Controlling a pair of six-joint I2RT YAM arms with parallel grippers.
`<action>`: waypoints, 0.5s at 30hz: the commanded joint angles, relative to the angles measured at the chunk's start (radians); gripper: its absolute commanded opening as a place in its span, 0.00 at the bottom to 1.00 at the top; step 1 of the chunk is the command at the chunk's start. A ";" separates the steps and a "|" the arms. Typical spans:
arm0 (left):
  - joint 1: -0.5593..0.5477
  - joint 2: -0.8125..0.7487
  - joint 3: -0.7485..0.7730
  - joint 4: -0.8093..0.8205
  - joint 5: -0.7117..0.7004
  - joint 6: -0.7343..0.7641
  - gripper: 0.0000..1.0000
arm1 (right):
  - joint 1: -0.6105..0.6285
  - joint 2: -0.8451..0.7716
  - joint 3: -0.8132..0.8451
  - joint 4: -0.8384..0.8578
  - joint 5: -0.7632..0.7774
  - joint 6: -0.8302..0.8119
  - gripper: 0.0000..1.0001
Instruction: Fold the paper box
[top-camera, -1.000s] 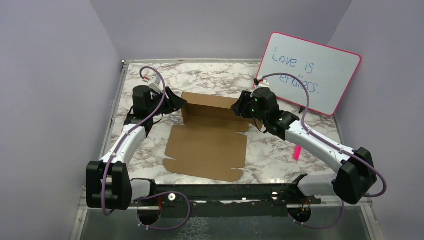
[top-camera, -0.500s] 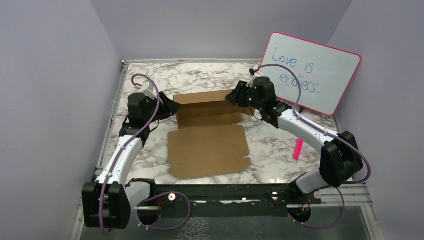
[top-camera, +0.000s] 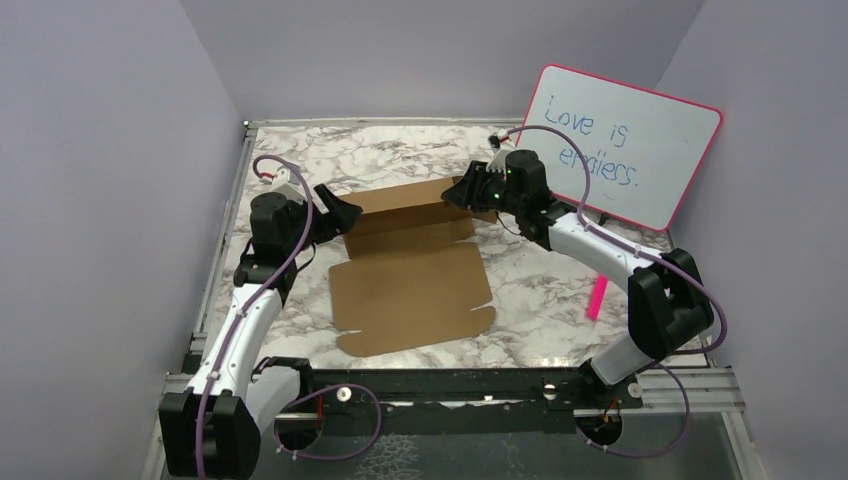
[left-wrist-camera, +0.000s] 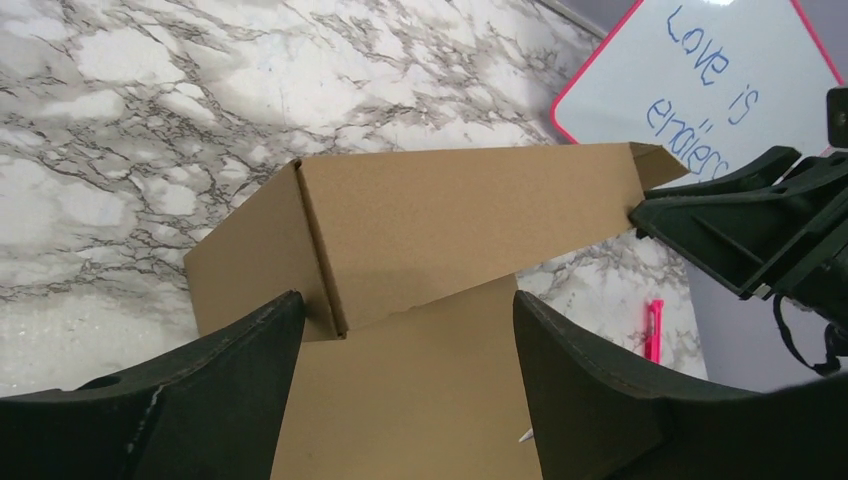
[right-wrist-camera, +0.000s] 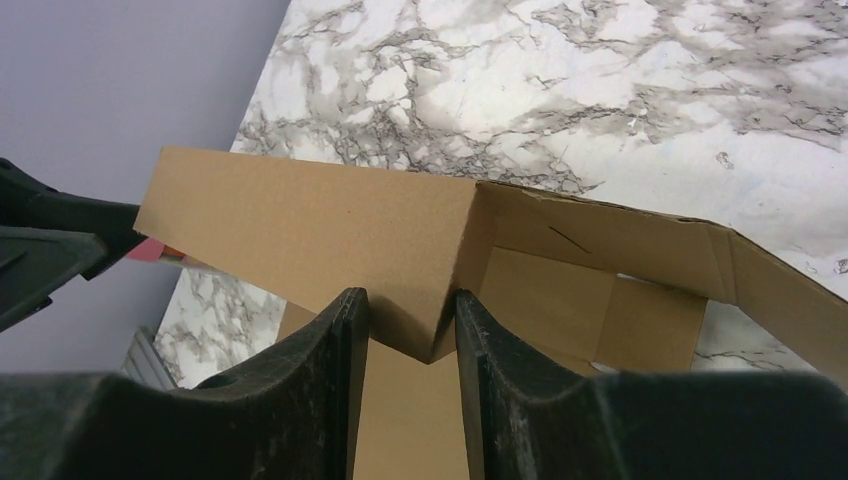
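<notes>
The paper box (top-camera: 410, 290) lies on the marble table (top-camera: 400, 150) between our two tools, its far wall raised. Our right tool (right-wrist-camera: 408, 300) is clenched on that wall's right corner, cardboard pinched between its fingers. Our left tool (left-wrist-camera: 405, 305) is released, fingers spread wide around the left corner; we cannot tell whether they touch it.

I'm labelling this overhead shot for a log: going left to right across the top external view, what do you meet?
In order: left end effector → box → right end effector → whiteboard. The pink marker falls within the whiteboard's span, so it is left out.
</notes>
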 joint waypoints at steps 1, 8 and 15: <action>-0.007 -0.043 0.046 0.003 -0.074 -0.036 0.78 | 0.003 -0.008 0.009 0.026 -0.046 -0.030 0.40; 0.001 -0.024 0.030 0.074 -0.142 -0.084 0.62 | 0.001 -0.005 0.009 0.033 -0.059 -0.032 0.40; 0.006 0.006 0.002 0.071 -0.153 -0.092 0.43 | 0.001 0.016 0.012 0.051 -0.081 -0.022 0.40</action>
